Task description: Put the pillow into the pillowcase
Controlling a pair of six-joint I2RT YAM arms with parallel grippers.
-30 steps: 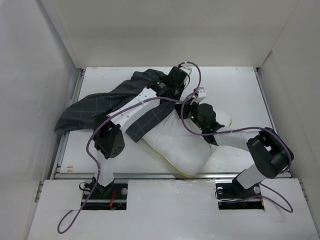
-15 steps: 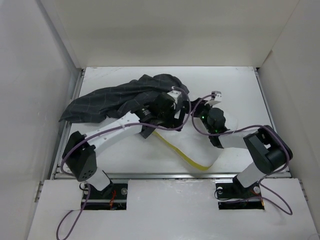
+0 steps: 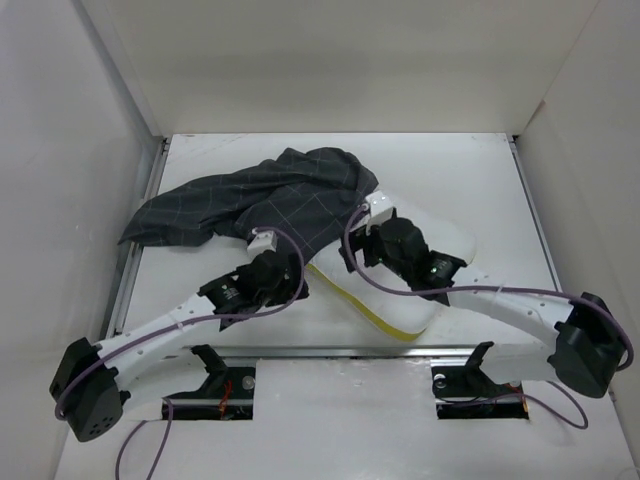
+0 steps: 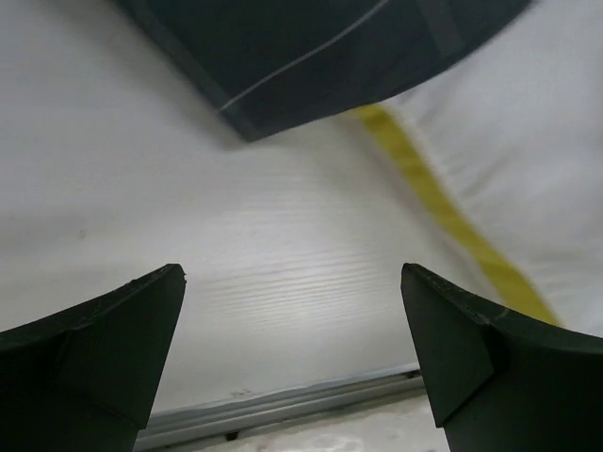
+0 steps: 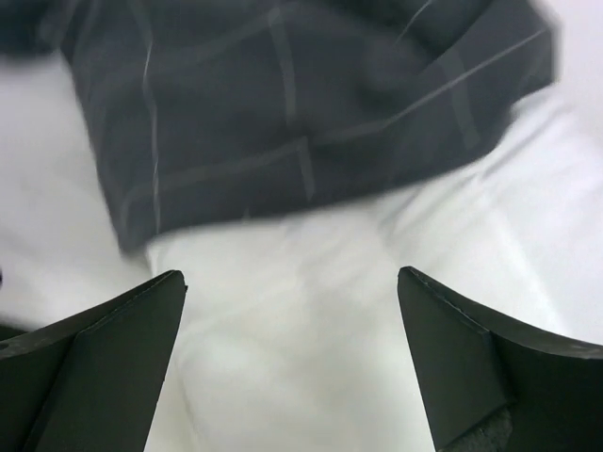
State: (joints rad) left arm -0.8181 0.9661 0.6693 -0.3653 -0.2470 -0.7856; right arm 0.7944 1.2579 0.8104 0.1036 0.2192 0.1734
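The pillowcase (image 3: pixel 270 200) drapes over the far-left end of the pillow (image 3: pixel 452 240), hiding that corner. The right arm (image 3: pixel 500 300) crosses the pillow's middle and masks the fabric edge there. Where the pillowcase opens cannot be told. The right wrist view shows pillow and pillowcase blurred. In the left wrist view, the pillow's yellow band (image 4: pixel 450 209) runs behind the right finger.

No readable txt, labels or nos. anywhere.
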